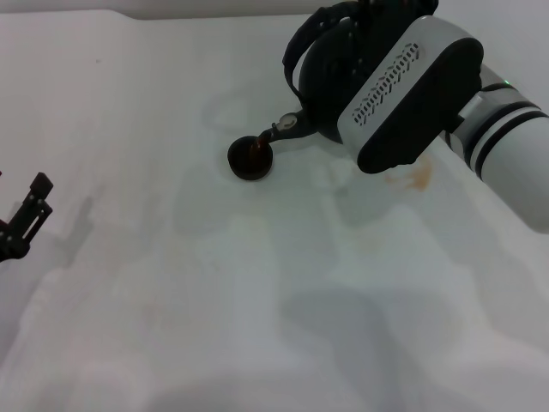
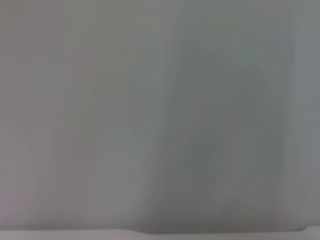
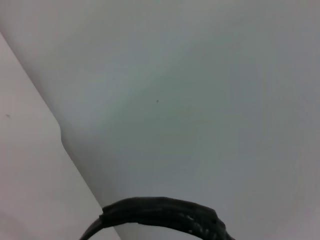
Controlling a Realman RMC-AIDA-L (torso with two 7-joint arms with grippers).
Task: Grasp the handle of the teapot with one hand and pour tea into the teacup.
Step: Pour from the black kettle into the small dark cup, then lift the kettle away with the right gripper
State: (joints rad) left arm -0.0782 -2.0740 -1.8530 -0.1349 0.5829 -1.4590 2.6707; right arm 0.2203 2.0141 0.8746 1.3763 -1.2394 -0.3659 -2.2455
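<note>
Nearest me, my left gripper (image 1: 26, 215) idles low at the left edge of the white bench (image 1: 257, 326), fingers spread, well apart from the work. Mid-bench stands the tiny round dark brown-black teacup (image 1: 250, 160), light and easily nudged, with the pale-tipped spout (image 1: 287, 127) of the large matte black teapot (image 1: 330, 64) tilted just over its rim. Farthest, I judge the pot heavy and rigid, best carried at the crown of its thick, rough black arched handle (image 3: 165, 216), where my right gripper sits hidden behind its wrist housing; it is clamped on the handle.
</note>
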